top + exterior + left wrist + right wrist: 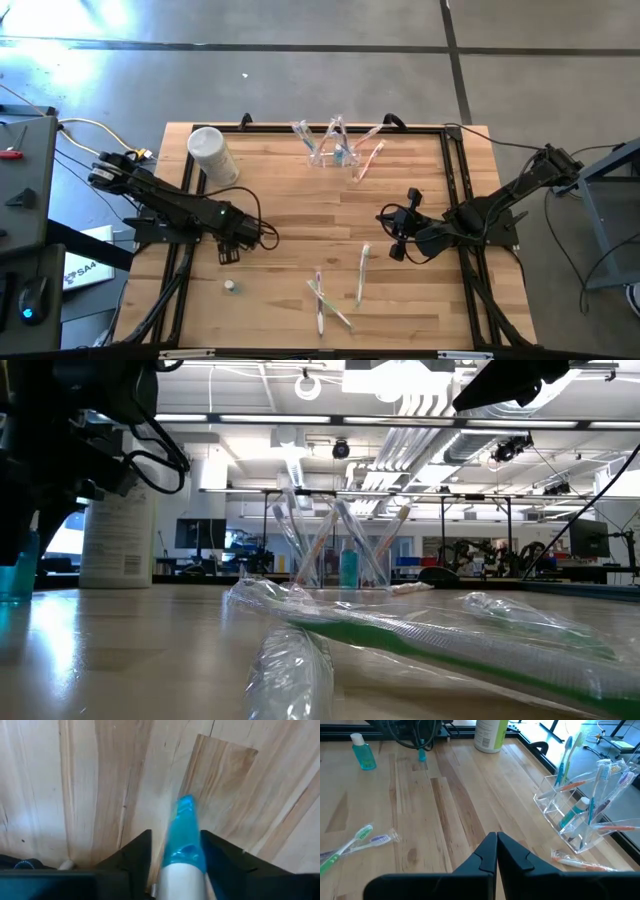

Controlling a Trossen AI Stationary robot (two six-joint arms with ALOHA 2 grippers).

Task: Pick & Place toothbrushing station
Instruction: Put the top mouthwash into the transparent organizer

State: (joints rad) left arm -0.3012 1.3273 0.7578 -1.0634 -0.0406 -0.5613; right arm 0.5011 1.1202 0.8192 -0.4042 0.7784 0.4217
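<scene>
We see the toothbrushing station (335, 148) near the white canister (213, 155). The left gripper (175, 860), in front of the canister, is closing on a blue-tipped tube (184, 840). The right gripper (496, 851) has its fingers together.

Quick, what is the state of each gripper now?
Left gripper: closing around a small blue-tipped tube.
Right gripper: shut, holding nothing.

Colours on your table: pale wood, clear plastic, blue and green accents.

You see a striped light-wood table (300, 210), dark arms, a colourless see-through toothbrushing station (580, 810) with blue, white and orange brushes, a white canister (212, 155) with a green label, a blue-liquid bottle (364, 752), and a blue-and-white tube (184, 850).
</scene>
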